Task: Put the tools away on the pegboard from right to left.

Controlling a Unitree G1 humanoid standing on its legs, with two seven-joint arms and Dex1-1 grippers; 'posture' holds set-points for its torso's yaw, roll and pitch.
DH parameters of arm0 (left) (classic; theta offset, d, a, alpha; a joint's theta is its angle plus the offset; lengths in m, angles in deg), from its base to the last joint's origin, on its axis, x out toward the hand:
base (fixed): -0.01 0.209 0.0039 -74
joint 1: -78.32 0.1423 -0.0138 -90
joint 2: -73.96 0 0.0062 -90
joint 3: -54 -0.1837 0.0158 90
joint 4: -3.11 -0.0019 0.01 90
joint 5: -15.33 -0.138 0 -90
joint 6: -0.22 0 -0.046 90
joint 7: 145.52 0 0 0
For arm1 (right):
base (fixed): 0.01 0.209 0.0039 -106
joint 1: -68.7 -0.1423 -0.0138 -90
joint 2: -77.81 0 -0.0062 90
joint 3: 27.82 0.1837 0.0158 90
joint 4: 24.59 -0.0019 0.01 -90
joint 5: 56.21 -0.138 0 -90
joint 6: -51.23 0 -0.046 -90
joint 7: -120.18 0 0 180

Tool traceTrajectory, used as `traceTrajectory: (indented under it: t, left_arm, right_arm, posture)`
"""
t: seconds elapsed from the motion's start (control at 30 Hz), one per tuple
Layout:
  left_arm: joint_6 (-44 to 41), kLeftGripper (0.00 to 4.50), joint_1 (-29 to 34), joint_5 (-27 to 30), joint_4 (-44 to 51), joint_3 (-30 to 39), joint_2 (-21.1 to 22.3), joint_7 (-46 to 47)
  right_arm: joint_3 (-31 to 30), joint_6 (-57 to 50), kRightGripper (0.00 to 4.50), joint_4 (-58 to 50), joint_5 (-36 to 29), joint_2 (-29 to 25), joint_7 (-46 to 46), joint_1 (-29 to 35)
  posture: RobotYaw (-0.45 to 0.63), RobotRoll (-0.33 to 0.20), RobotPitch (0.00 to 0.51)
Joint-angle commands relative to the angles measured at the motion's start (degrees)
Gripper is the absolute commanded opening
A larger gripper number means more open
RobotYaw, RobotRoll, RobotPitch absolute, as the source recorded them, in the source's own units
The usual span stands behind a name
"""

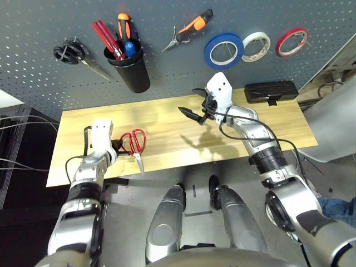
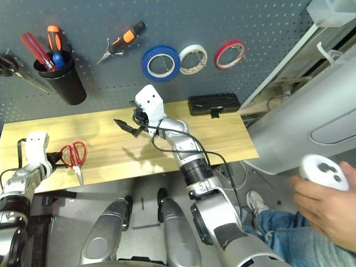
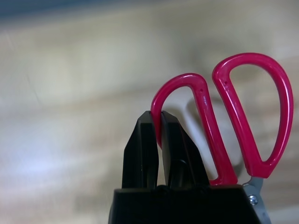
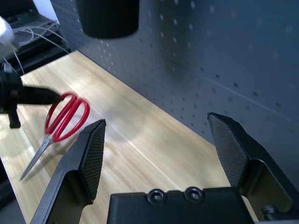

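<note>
Over the tabletop's left end, left gripper (image 3: 159,126) fingers pinch 1 loop of the red-handled scissors (image 1: 135,143), blades toward the robot; right gripper (image 4: 156,144) gapes wide.

Even, fairly bright indoor light falls from above. The right gripper (image 1: 196,114) casts a soft shadow on the wooden table (image 1: 167,133) just below and beside it. A pale sheen streaks the wood ahead of its fingers in the right wrist view. Beyond the left gripper (image 3: 160,140), the table is blurred, while the red-handled scissors (image 3: 233,116) stay sharp. The head views bend straight lines near the edges.
</note>
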Motion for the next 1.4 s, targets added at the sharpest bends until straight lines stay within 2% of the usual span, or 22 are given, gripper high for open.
traceTrajectory:
  t: [0.03,0.33,0.53,0.83,1.03,1.4]
  left_arm:
    - [8.37,0.01,3.42,1.25,6.49,1.59,0.72,-2.74]
    - [19.51,0.01,4.94,2.23,16.33,5.56,2.9,-3.45]
    - [26.28,0.01,5.0,-1.02,18.94,6.42,5.48,-2.27]
    - [32.37,0.01,1.41,-6.32,21.39,8.93,10.32,2.85]
    - [33.74,0.01,-0.88,-9.03,19.1,9.53,14.05,4.53]
    - [35.98,0.01,-5.56,-8.66,8.43,8.55,15.52,5.09]
  right_arm:
    - [0.19,0.2,4.5,-1.86,-0.93,-0.36,-1.4,0.09]
    - [1.13,0.32,4.5,-2.45,-1.38,-0.99,-2.28,-1.23]
    - [1.24,0.46,4.5,-2.33,-1.45,-0.7,-2.44,-1.85]
    - [1.29,0.78,4.5,-1.87,-1.47,-0.55,-2.69,-2.26]
    - [1.25,1.06,4.5,-1.45,-1.37,-0.45,-2.65,-2.32]
    - [1.36,1.33,4.5,-0.95,-1.23,-0.05,-2.21,-2.45]
  posture:
    - [0.16,0.0,0.266]
    - [0.17,0.0,0.266]
    - [0.17,0.0,0.264]
    - [0.17,0.0,0.263]
    - [0.18,0.0,0.259]
    - [0.17,0.0,0.251]
